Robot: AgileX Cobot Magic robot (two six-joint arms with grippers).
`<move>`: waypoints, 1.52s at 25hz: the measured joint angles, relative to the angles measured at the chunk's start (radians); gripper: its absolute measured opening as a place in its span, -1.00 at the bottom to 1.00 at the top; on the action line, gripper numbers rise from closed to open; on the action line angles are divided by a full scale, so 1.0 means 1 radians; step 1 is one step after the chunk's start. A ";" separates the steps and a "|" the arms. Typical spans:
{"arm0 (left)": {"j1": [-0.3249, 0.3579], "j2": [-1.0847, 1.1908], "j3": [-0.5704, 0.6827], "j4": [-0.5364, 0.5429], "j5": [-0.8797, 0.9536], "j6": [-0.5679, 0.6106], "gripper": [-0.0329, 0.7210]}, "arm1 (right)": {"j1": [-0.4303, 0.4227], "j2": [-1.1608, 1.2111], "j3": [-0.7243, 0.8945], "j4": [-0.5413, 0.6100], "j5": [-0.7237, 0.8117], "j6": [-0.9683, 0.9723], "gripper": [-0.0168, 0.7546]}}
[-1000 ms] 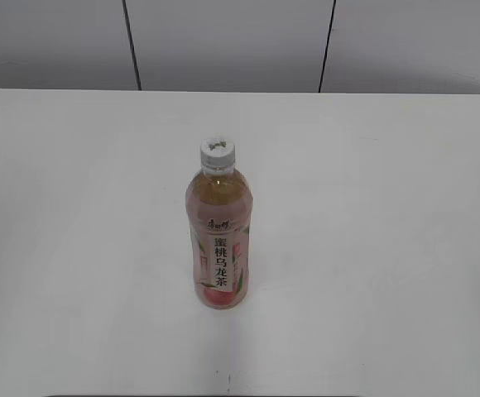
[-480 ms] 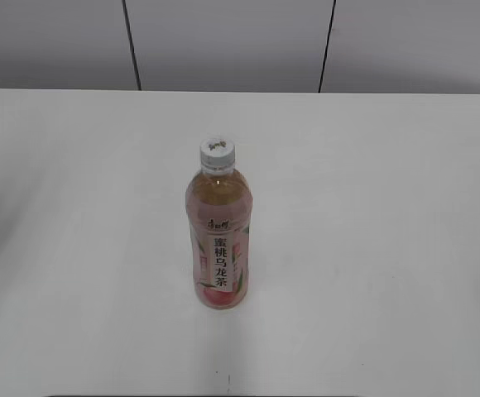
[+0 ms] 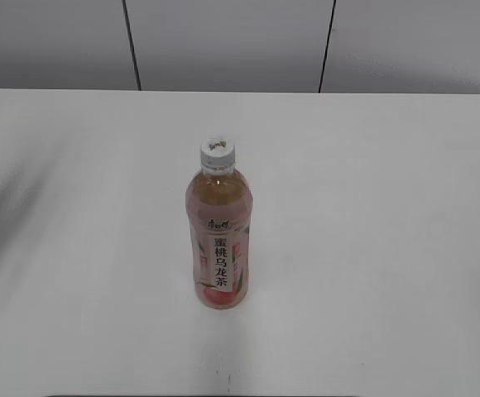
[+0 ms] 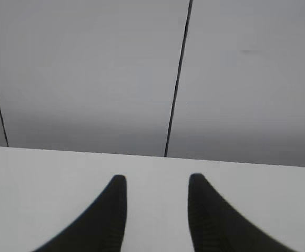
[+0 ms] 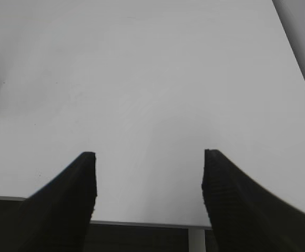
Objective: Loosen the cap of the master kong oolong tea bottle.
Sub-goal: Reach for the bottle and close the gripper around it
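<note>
The master kong oolong tea bottle [image 3: 218, 244] stands upright in the middle of the white table [image 3: 389, 207] in the exterior view, its pink peach label and white character strip facing the camera. The white cap [image 3: 217, 154] sits on its neck. Neither gripper shows in the exterior view. In the left wrist view my left gripper [image 4: 156, 181] is open and empty above the table, facing the grey wall. In the right wrist view my right gripper [image 5: 149, 156] is open and empty over the table's near edge. The bottle shows in neither wrist view.
A grey panelled wall [image 3: 223, 41] with dark vertical seams runs behind the table's far edge. A faint shadow lies on the table at the left [image 3: 8, 223]. The table's front edge shows in the right wrist view [image 5: 142, 223].
The bottle has not moved. A soft shadow has spread over the table's left side.
</note>
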 joint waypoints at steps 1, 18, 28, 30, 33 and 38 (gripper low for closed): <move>-0.005 0.033 0.000 0.021 -0.036 0.000 -0.27 | 0.000 0.000 0.000 0.000 0.000 0.000 0.29; -0.024 0.561 -0.001 0.435 -0.595 -0.132 -0.24 | 0.000 0.000 0.000 0.000 0.000 0.000 0.29; -0.024 0.562 0.054 0.695 -0.655 -0.333 0.37 | 0.000 0.000 0.000 0.000 0.000 0.000 0.29; -0.024 0.562 0.106 0.704 -0.698 -0.342 0.47 | 0.000 0.000 0.000 0.000 0.000 0.000 0.29; -0.024 0.561 0.190 0.710 -0.789 -0.350 0.53 | 0.000 0.000 0.000 0.000 0.000 0.000 0.29; -0.024 0.561 0.286 0.802 -0.882 -0.352 0.58 | 0.000 0.000 0.000 0.000 0.000 0.000 0.29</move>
